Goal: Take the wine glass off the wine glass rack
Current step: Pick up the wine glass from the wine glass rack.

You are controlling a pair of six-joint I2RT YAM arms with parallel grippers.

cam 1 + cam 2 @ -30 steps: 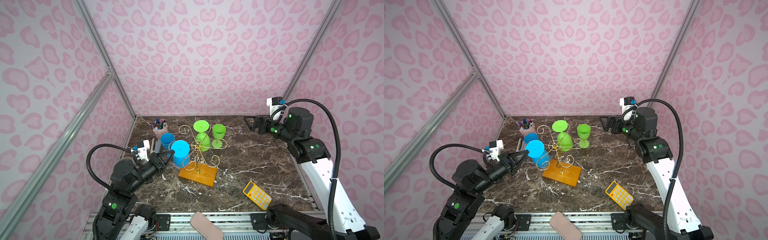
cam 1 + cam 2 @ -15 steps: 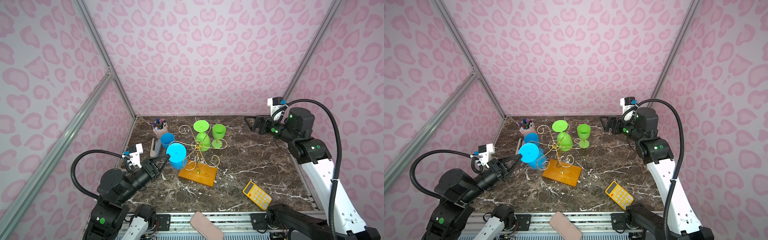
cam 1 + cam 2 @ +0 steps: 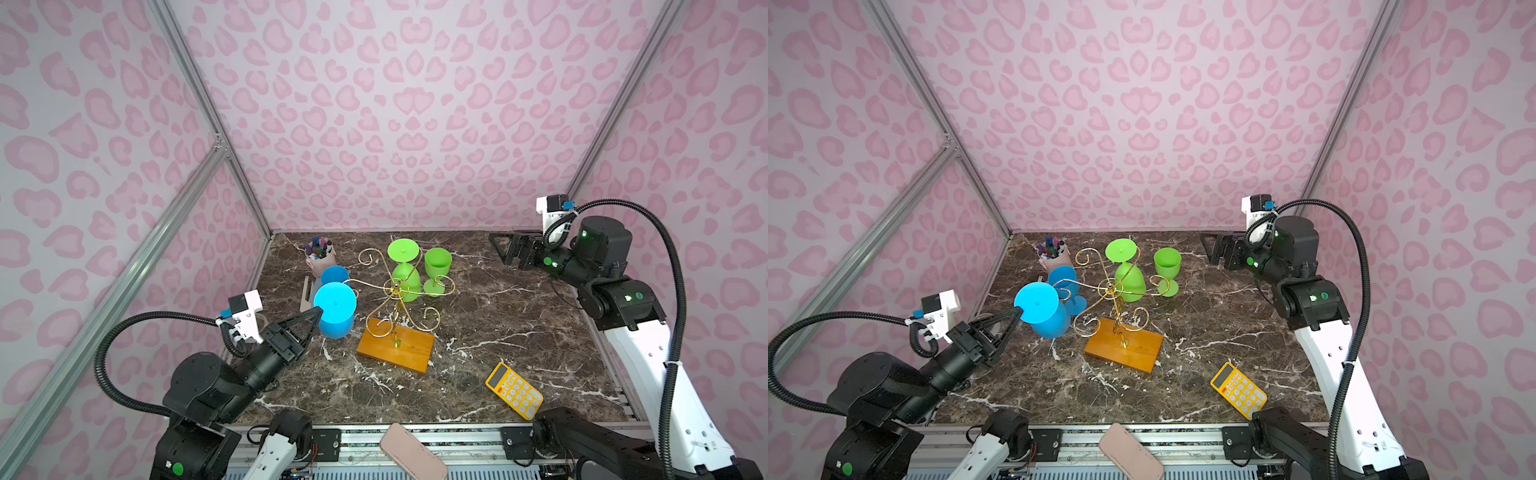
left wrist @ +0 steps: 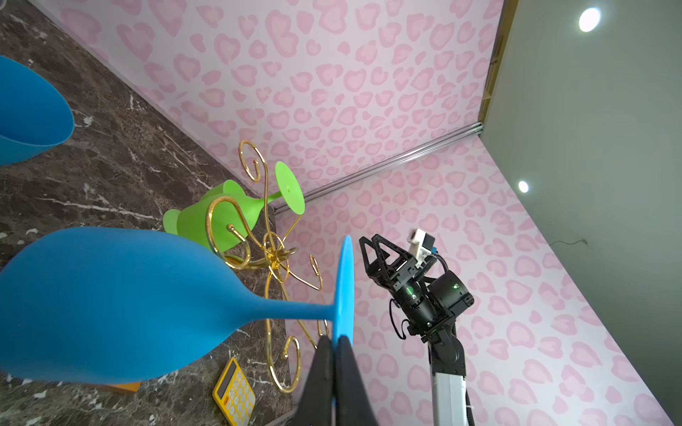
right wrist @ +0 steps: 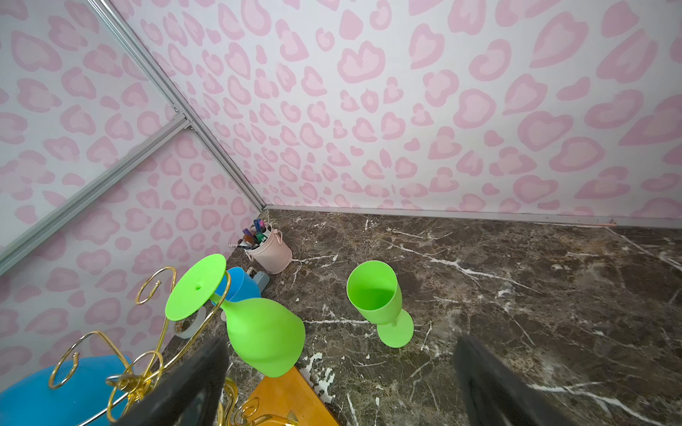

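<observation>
My left gripper (image 3: 316,311) (image 3: 1016,311) (image 4: 334,339) is shut on the rim of the foot of a blue wine glass (image 3: 335,302) (image 3: 1037,303) (image 4: 110,302). The glass hangs upside down, just left of the scroll end of one arm of the wine glass rack (image 3: 397,347) (image 3: 1123,345) (image 4: 275,254). A green wine glass (image 3: 404,270) (image 5: 264,335) hangs upside down on a far arm of the rack. My right gripper (image 3: 505,249) (image 5: 337,387) hovers open at the back right, holding nothing.
A second blue glass (image 3: 334,274) and a green glass (image 3: 437,266) stand upright on the marble table (image 3: 519,316). A pink pen cup (image 3: 320,257) sits at the back left, a yellow calculator (image 3: 514,390) at the front right.
My left gripper has drawn the blue glass to the left, away from the rack's post. The right arm has not moved.
</observation>
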